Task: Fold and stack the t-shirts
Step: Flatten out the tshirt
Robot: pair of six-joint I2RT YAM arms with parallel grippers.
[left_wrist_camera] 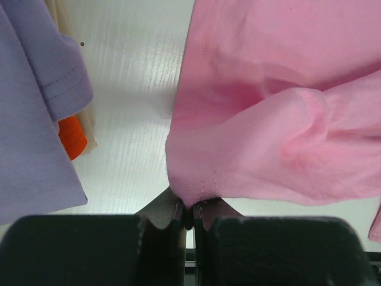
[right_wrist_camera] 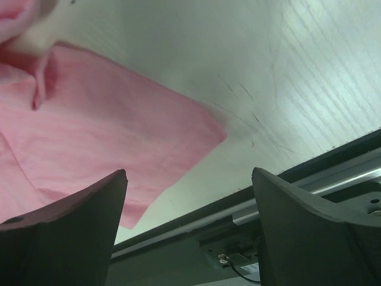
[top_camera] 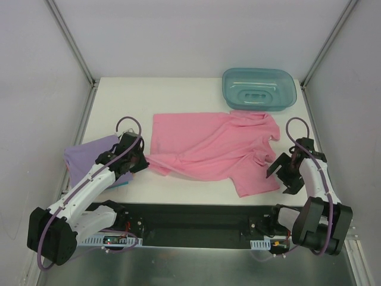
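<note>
Several t-shirts lie on my table. The pink t-shirt (top_camera: 208,149) is spread across the middle of the overhead frame, rumpled, its collar end toward the upper right and one sleeve reaching down to the lower right. The lavender t-shirt (top_camera: 89,156) sits folded at the left edge of the frame, partly under my left arm; in my left wrist view (left_wrist_camera: 30,119) it fills the left side, with a bit of orange cloth (left_wrist_camera: 72,136) showing beneath its sleeve.

My left gripper (top_camera: 138,158) is clamped shut on the pink shirt's lower left corner. The left wrist view shows the hem (left_wrist_camera: 190,193) pinched between my closed fingers at bottom centre, the fabric bunching upward to the right.

My right gripper (top_camera: 284,174) hangs with its jaws spread wide and holding nothing, just beside the pink sleeve at the lower right of the overhead frame. In my right wrist view the two dark fingers (right_wrist_camera: 65,232) frame the bottom, the sleeve's corner (right_wrist_camera: 119,149) lying flat on the white table (right_wrist_camera: 286,77) between and above them.

At the upper right of the overhead frame a translucent teal tub (top_camera: 259,88) stands, touching the pink shirt's collar edge.
</note>
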